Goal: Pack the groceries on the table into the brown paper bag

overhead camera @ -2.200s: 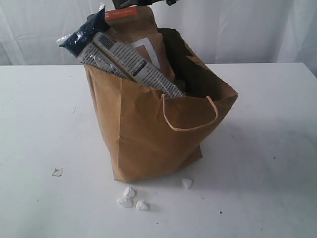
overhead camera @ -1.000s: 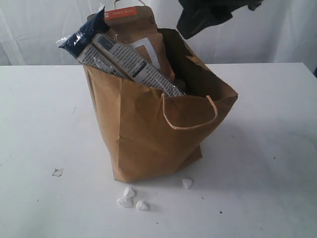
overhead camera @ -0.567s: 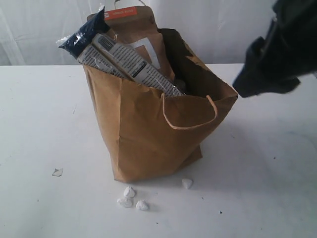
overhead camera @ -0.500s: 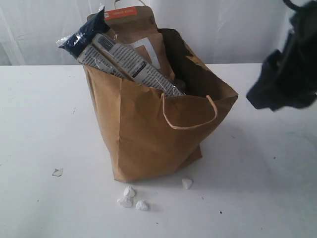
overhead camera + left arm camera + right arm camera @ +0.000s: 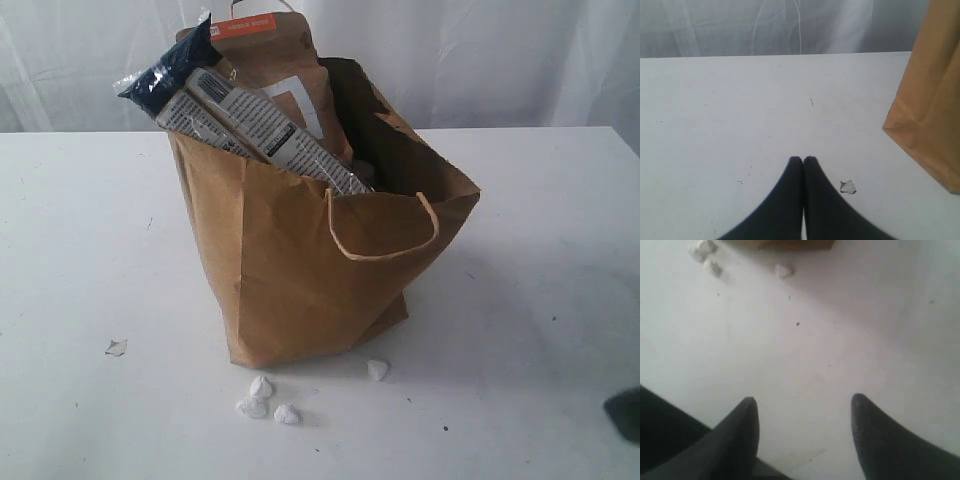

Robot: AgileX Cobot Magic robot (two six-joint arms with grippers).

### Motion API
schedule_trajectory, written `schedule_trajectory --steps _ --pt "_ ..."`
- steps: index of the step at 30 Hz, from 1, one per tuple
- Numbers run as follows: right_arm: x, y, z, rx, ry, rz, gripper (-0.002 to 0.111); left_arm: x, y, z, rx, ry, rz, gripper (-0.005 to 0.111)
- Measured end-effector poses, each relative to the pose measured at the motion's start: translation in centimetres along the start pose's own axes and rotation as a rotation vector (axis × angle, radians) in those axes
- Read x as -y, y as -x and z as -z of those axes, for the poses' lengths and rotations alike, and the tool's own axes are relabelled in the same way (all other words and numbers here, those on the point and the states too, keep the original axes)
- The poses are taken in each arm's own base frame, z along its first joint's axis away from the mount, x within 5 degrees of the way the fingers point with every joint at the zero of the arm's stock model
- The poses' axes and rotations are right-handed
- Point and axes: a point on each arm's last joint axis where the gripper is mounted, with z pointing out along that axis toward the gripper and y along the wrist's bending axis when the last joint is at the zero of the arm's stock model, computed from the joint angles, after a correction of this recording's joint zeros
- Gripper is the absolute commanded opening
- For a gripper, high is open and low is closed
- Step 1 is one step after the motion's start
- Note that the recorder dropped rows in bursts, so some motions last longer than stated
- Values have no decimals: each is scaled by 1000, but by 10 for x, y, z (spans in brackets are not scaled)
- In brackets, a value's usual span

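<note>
Brown paper bag stands near the middle of the desk, leaning a little, mouth open and rim ragged. Long pale noodle packet lies slantwise in the bag, its dark blue end poking out past the rim on the exterior view's left. Brown pouch stands upright behind it, inside the bag, with its orange top above the rim. Other contents sit too deep in shadow to tell. No groceries visible on the desk around the bag. White crumbs lie on the desk just in front of the bag's base, three in a cluster and one apart. A small pale scrap lies on the desk off the bag's left corner. Left claw hangs well above the desk, tips pressed together, nothing between them, the scrap just beside it, the bag nearby but apart. Right claw is spread, empty, over bare desk, the crumbs ahead of it. A dark shape cuts into the exterior view's lower right corner, too cropped to identify. White curtain behind.
</note>
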Motion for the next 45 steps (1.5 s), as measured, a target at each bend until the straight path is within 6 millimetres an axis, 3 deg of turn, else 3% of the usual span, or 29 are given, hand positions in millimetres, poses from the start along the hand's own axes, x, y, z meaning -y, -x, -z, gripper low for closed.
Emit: schedule_trajectory --steps 6,14,20,32,45 --pt "-10 -8 -59 -28 139 -99 52 0 0 0 0 0 0 0" --pt "-9 12 -126 -81 148 -67 52 0 0 0 0 0 0 0" --pt "-14 24 -164 -70 132 -18 52 0 0 0 0 0 0 0" --pt "-22 37 -215 29 81 4 52 0 0 0 0 0 0 0" --pt "-21 39 -248 65 35 5 52 0 0 0 0 0 0 0"
